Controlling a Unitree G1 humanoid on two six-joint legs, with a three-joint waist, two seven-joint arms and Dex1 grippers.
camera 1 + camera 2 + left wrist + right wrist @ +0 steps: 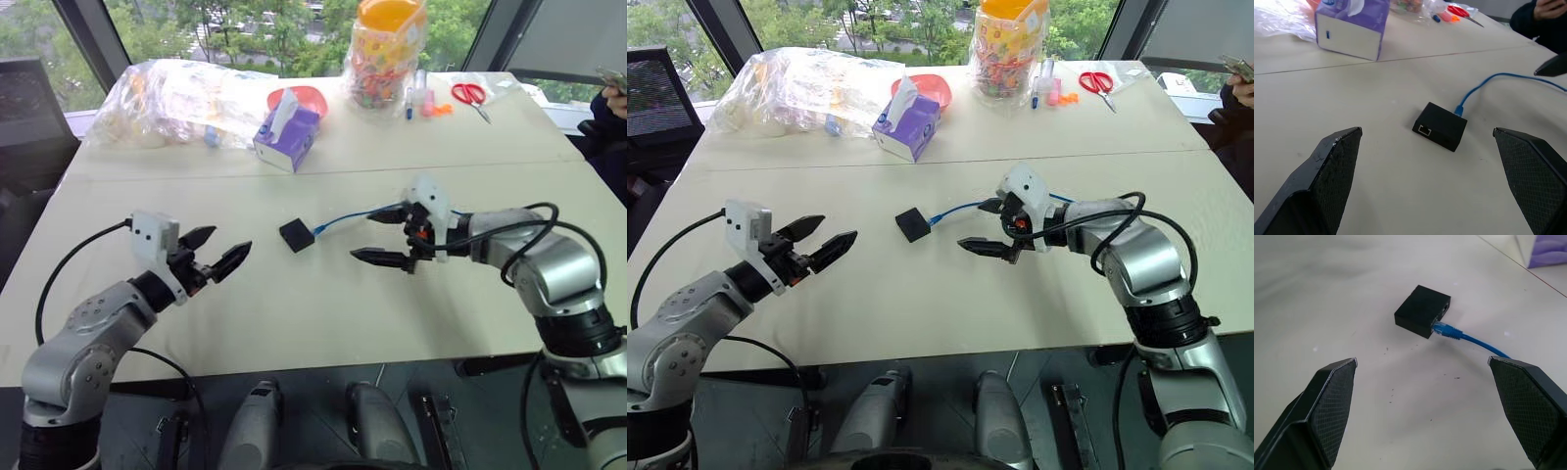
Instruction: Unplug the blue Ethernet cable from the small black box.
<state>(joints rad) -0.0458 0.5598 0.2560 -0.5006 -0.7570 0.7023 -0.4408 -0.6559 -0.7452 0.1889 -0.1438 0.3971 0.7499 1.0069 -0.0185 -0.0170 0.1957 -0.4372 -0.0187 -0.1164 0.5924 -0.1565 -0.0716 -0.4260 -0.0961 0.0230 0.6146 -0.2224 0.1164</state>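
Cable and box sat together near the middle of the pale table (294,323): the small black box (296,235) lay flat, and the blue Ethernet cable (348,216) was plugged into the side of it that faced the right arm, its plug seated in the port. From there the cord ran across the tabletop toward the right gripper (384,236) and passed behind it. That gripper hovered just beside the box on the cable's side, its two black fingers spread wide, one above the cord and one nearer the robot, gripping nothing. On the box's other side the left gripper (216,251) hung a little farther off, its fingers likewise parted and empty, pointing toward the box. In the left wrist view a second, free port showed on the box's face toward that gripper. Whether the right gripper's upper finger brushed the cord was hard to tell. Farther back stood a purple tissue box (288,132), a candy jar (386,51), red scissors (470,95) and a clear plastic bag (167,98).
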